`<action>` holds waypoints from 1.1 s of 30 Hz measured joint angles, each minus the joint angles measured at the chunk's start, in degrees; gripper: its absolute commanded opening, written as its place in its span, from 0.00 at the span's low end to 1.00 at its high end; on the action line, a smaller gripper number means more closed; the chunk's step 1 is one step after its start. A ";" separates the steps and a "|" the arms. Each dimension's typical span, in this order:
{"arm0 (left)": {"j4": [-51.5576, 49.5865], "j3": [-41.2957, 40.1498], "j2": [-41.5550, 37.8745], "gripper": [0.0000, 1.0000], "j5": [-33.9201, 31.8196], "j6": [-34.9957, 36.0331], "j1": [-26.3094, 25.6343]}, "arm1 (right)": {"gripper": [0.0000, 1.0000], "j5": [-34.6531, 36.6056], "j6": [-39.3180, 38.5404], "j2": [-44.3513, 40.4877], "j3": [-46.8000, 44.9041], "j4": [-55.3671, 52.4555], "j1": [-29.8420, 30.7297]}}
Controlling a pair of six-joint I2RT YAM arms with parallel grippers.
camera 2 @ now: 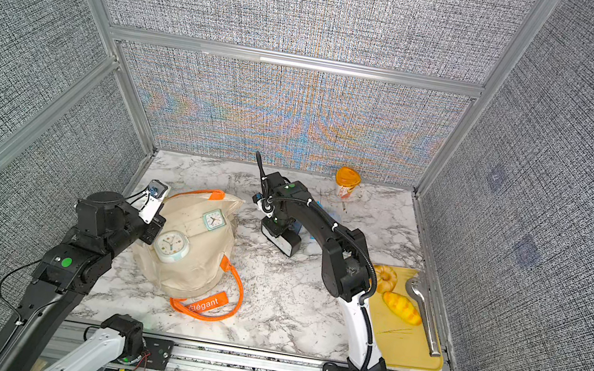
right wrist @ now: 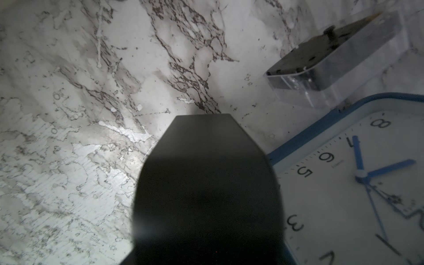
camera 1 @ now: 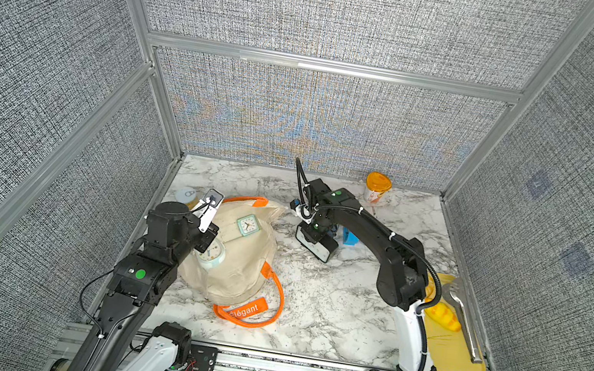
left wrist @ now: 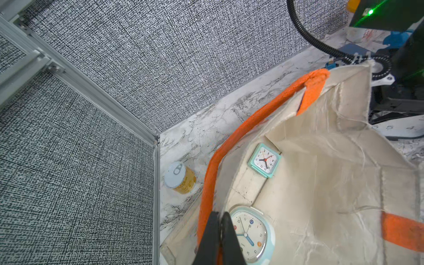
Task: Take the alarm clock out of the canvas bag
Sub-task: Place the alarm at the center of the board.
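The cream canvas bag [camera 1: 242, 266] [camera 2: 195, 259] with orange handles stands open, mouth up, at the table's left. A round pale-blue alarm clock [camera 1: 211, 255] [left wrist: 251, 234] and a small square teal clock [camera 1: 248, 225] [left wrist: 264, 160] rest inside it at the bottom. My left gripper [left wrist: 220, 220] is shut on the orange handle at the bag's rim, right beside the round clock. My right gripper [camera 1: 314, 231] points down onto a black clock with a white face [camera 1: 316, 244] [right wrist: 206, 183] standing on the marble. That clock's dark body hides the right fingers.
A blue-rimmed clock [right wrist: 355, 183] [camera 1: 350, 239] and a clear plastic case [right wrist: 332, 59] lie next to the black clock. A tin can [left wrist: 180, 177] stands in the far left corner. At the back stands an orange-lidded cup [camera 1: 378, 187]. A yellow board [camera 1: 455, 349] with bread and tongs [camera 1: 466, 318] lies at the right.
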 measured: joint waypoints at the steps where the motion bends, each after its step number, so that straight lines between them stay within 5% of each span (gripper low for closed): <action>1: 0.04 -0.11 -0.04 0.00 0.07 0.00 0.00 | 0.55 0.04 0.07 0.20 0.17 -0.02 -0.02; 14: 1.70 -0.92 -0.09 0.00 0.74 -0.39 0.15 | 0.68 0.02 1.97 -0.04 2.89 -0.07 0.11; 27: 1.03 -3.21 -4.59 0.00 8.44 -1.33 0.15 | 0.70 1.44 6.75 -10.78 11.39 2.49 0.76; 30: -0.33 -1.92 -3.06 0.00 9.64 -3.21 0.15 | 0.70 1.97 10.67 -17.90 7.52 6.34 1.01; 33: -2.10 -0.68 -2.34 0.00 11.10 -5.31 0.15 | 0.70 1.03 16.96 -31.54 -7.56 15.61 2.58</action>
